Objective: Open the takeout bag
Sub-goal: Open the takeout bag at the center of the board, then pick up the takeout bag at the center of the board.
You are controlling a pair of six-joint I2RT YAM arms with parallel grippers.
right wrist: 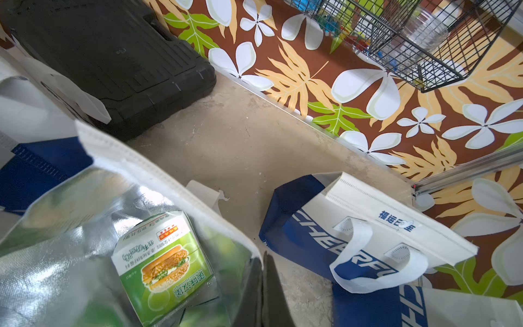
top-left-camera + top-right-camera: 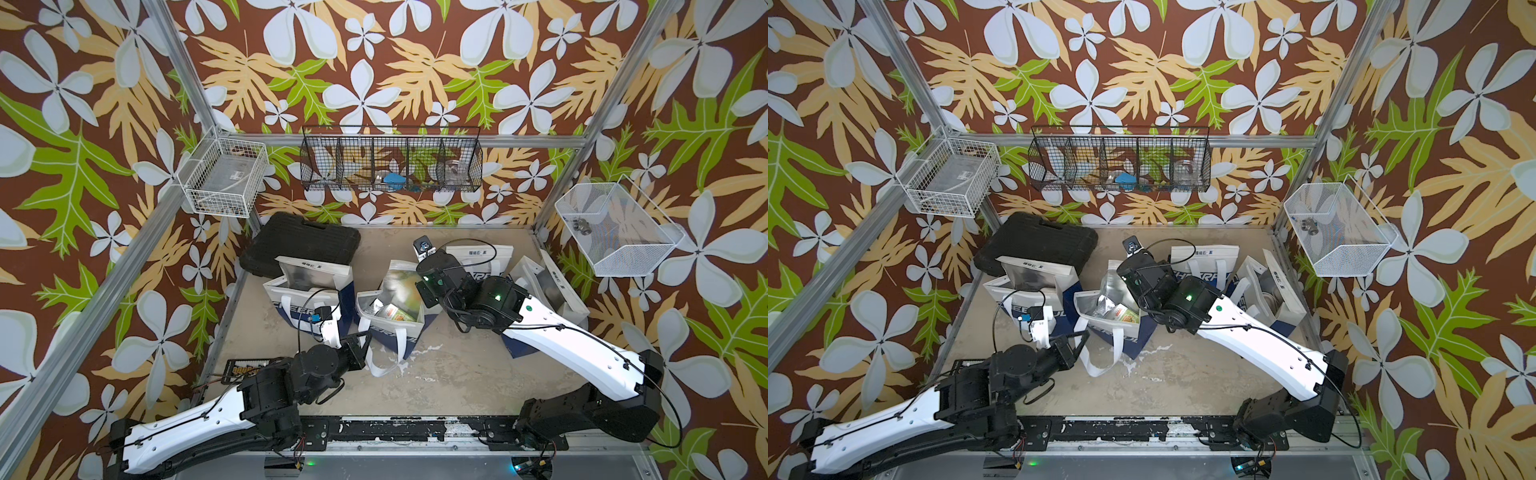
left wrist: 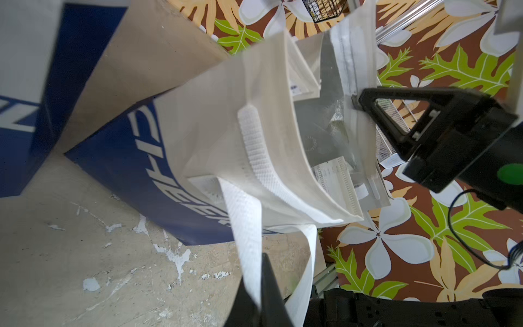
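Nearest, the left gripper (image 3: 261, 271) has its jaws clamped on the white handle strap (image 3: 243, 226) of the takeout bag (image 2: 388, 332). The bag stands in the middle of the worktop (image 2: 449, 370), mouth open, with a green burger box (image 1: 164, 260) inside its foil lining. Beyond, the right gripper (image 1: 262, 264) has its jaws pinched together on the bag's far rim. Similar blue-and-white bags (image 2: 307, 286) stand beside it, and a black tool case (image 2: 299, 243) lies at the back.

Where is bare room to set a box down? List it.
Free: bare table between the middle bag and the front rail; also a patch behind that bag, beside the black case. Crowded: the row of bags across the middle.
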